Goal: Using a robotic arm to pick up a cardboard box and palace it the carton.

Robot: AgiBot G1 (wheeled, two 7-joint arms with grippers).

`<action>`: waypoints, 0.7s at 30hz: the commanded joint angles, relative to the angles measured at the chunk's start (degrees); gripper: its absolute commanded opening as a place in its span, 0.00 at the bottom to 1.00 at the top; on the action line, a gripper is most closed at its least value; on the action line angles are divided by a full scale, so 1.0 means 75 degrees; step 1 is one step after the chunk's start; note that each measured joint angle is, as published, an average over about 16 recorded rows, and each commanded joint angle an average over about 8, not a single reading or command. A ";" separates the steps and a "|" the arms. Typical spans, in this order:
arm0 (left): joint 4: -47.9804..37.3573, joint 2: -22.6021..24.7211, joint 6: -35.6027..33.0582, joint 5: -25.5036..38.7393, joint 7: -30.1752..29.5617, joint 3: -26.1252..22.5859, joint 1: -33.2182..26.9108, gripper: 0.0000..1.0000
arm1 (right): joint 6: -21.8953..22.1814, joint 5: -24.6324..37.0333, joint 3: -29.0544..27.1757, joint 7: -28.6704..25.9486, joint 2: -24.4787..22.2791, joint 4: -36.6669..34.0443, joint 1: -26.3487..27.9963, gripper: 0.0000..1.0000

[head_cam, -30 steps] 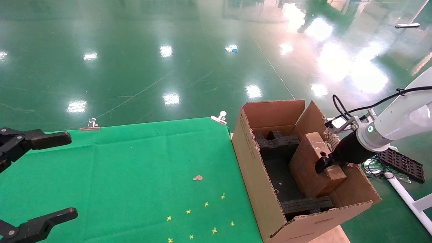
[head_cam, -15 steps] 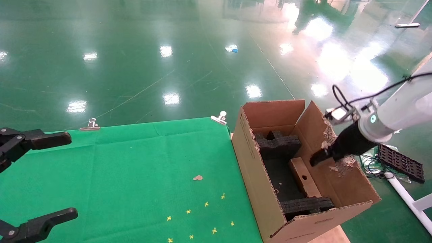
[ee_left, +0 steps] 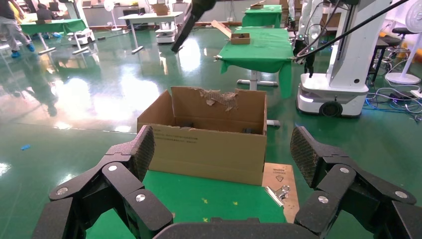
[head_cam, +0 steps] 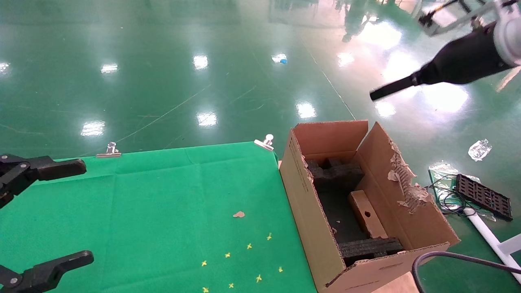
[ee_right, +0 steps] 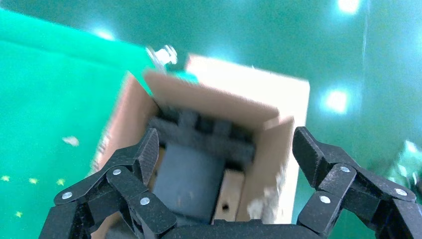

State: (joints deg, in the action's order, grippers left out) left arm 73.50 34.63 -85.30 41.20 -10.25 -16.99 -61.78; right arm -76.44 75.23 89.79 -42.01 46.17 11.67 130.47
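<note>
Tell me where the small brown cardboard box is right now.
In the head view, the small brown cardboard box lies inside the large corrugated carton, along its torn right wall, between the two black foam blocks, right of the green cloth table.

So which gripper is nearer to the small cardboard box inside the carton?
The right. The right gripper hangs open above the carton where the small cardboard box lies. The left gripper is open at the green table's far left.

Print on the carton [ee_left: 206, 152] seems illegible.
</note>
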 commanded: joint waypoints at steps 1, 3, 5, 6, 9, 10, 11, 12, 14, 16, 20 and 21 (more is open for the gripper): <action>0.0000 0.0000 0.0000 -0.0001 0.0000 -0.0001 0.0000 1.00 | -0.0005 -0.0158 -0.0113 0.0254 -0.0168 0.0217 0.0202 1.00; -0.0001 0.0000 0.0001 -0.0001 0.0001 -0.0002 0.0000 1.00 | 0.0090 -0.0256 -0.0213 0.0433 -0.0296 0.0416 0.0213 1.00; -0.0002 0.0000 0.0002 -0.0001 0.0001 -0.0003 0.0000 1.00 | 0.0135 -0.0318 -0.0312 0.0539 -0.0369 0.0567 0.0190 1.00; -0.0002 0.0000 0.0002 -0.0002 0.0002 -0.0003 0.0001 1.00 | 0.0150 -0.0363 -0.0394 0.0599 -0.0407 0.0666 0.0148 1.00; -0.0005 0.0000 0.0002 -0.0002 0.0003 -0.0005 0.0000 1.00 | 0.0149 -0.0514 -0.0717 0.0775 -0.0496 0.0988 -0.0104 1.00; -0.0005 0.0000 0.0002 -0.0002 0.0004 -0.0005 0.0000 1.00 | 0.0130 -0.0568 -0.0843 0.0822 -0.0510 0.1088 -0.0229 1.00; -0.0006 0.0000 0.0002 -0.0003 0.0004 -0.0006 -0.0001 1.00 | 0.0108 -0.0630 -0.0987 0.0875 -0.0525 0.1202 -0.0372 1.00; -0.0007 0.0000 0.0001 -0.0003 0.0004 -0.0006 -0.0001 1.00 | 0.0085 -0.0697 -0.1142 0.0933 -0.0542 0.1326 -0.0527 1.00; -0.0008 0.0000 0.0001 -0.0003 0.0005 -0.0007 -0.0002 1.00 | 0.0038 -0.0829 -0.1447 0.1047 -0.0576 0.1569 -0.0831 1.00; -0.0008 0.0000 0.0001 -0.0004 0.0005 -0.0008 -0.0002 1.00 | -0.0009 -0.0963 -0.1757 0.1162 -0.0609 0.1816 -0.1140 1.00; -0.0009 -0.0001 0.0001 -0.0005 0.0006 -0.0010 -0.0003 1.00 | -0.0102 -0.1229 -0.2373 0.1391 -0.0676 0.2307 -0.1754 1.00; -0.0009 -0.0001 0.0001 -0.0005 0.0007 -0.0010 -0.0003 1.00 | -0.0126 -0.1296 -0.2529 0.1449 -0.0693 0.2431 -0.1908 1.00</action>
State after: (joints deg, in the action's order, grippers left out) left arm 73.43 34.63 -85.29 41.16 -10.20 -17.06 -61.81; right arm -77.38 65.51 70.82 -31.14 40.97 29.90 116.16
